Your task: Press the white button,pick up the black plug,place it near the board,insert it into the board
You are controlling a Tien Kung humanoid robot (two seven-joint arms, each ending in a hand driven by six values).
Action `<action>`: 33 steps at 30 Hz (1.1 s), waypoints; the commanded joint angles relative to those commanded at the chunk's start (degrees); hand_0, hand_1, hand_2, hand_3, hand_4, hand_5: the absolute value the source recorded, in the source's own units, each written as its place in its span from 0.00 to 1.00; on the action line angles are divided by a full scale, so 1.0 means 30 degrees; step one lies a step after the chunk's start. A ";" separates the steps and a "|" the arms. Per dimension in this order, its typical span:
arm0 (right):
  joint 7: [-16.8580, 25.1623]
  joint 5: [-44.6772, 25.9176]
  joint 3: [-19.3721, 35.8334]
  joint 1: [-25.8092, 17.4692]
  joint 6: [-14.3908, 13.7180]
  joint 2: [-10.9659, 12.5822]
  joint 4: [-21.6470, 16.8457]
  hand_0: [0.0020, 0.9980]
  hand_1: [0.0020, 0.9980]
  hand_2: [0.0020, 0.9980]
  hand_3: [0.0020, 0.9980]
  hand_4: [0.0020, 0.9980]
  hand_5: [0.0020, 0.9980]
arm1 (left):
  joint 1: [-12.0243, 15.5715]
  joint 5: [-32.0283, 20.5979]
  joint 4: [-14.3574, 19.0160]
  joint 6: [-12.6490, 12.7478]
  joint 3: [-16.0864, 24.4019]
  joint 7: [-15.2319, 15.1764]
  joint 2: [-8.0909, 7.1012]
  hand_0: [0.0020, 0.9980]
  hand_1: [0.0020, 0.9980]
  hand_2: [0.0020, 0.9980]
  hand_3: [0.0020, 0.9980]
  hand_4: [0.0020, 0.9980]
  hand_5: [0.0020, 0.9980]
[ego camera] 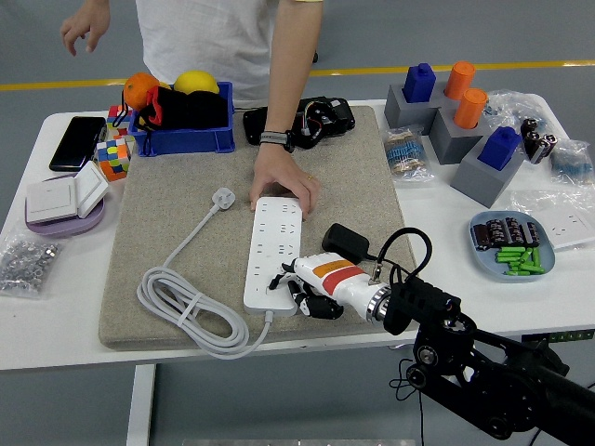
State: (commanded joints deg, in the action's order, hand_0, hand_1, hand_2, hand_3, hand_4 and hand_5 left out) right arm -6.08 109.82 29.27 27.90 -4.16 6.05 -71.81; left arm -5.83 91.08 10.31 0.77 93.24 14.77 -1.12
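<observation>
Fingers (290, 290) of the robot's right hand (311, 290) are curled down at the near right end of the white power strip (273, 251), over its edge; they seem to touch it, but whether a fingertip rests on the white button cannot be told, because the hand covers that corner and the button itself is hidden. The hand grasps nothing. Just behind the wrist, the black plug (346, 242) lies on the grey mat (167, 232), beside the strip's right side, just left of the looping black cable (404, 246) on the robot's forearm. A person's hand (284, 184) presses flat on the strip's far end, steadying it. The strip's own white cord (191, 311) coils on the mat to the left. Risks, as a judgement: the curled fingers could miss the button and push the strip sideways, or the forearm could nudge the plug away as the hand turns toward it. The left arm is out of view. The tabletop (56, 316) also carries 1 blue bin (181, 137) far left.
</observation>
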 joint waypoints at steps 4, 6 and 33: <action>0.0067 -0.0074 0.0435 -0.0068 -0.0025 0.0036 -0.0510 0.00 0.00 0.11 0.61 0.18 0.00 | -0.0004 0.0008 0.0000 0.0006 0.0015 -0.0008 -0.0004 0.47 0.50 0.51 0.58 0.60 0.26; 0.0092 -0.0091 0.0638 -0.0067 -0.0036 0.0048 -0.0779 0.00 0.00 0.11 0.61 0.18 0.00 | 0.0003 0.0074 0.0000 0.0000 0.0068 0.0009 -0.0011 0.47 0.50 0.51 0.58 0.60 0.26; 0.2493 -0.1627 0.6254 -0.2425 -0.1714 0.0840 -0.2183 0.78 0.76 0.74 0.77 1.00 0.25 | -0.0001 -0.0030 0.0000 0.0018 0.0088 -0.0033 0.0047 0.47 0.50 0.51 0.58 0.60 0.26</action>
State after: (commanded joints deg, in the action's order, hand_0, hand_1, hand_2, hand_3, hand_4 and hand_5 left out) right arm 1.40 104.93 48.03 20.63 -9.31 8.57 -78.36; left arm -5.84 90.99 10.31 0.83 93.51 14.67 -0.98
